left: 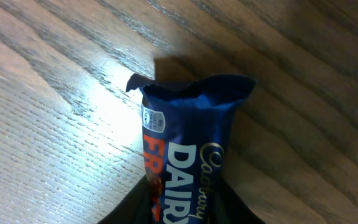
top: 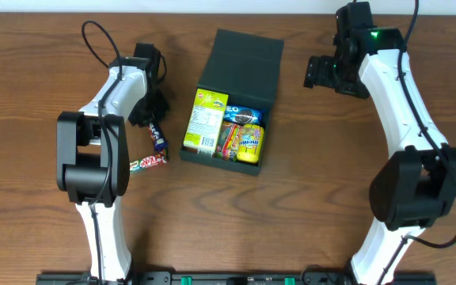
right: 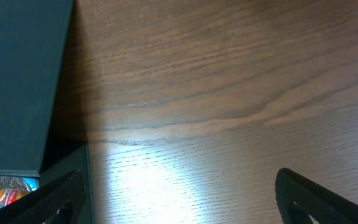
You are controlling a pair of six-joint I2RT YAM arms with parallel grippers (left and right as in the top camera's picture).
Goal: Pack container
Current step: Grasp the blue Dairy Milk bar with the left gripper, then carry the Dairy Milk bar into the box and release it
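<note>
The dark teal-green container (top: 237,60) stands open at table centre, its flap lid lying back, several snack packets inside it. My left gripper (top: 153,119) is shut on a blue Dairy Milk bar (top: 158,135), left of the container; in the left wrist view the bar (left: 188,143) runs up from between the fingers over the wood. A red and white packet (top: 147,162) lies on the table just below the bar. My right gripper (top: 321,73) is open and empty to the right of the container lid; the container's side (right: 20,81) shows at the left of its view.
The wooden table (top: 323,158) surrounds the container. The bases of both arms stand at the front edge of the table.
</note>
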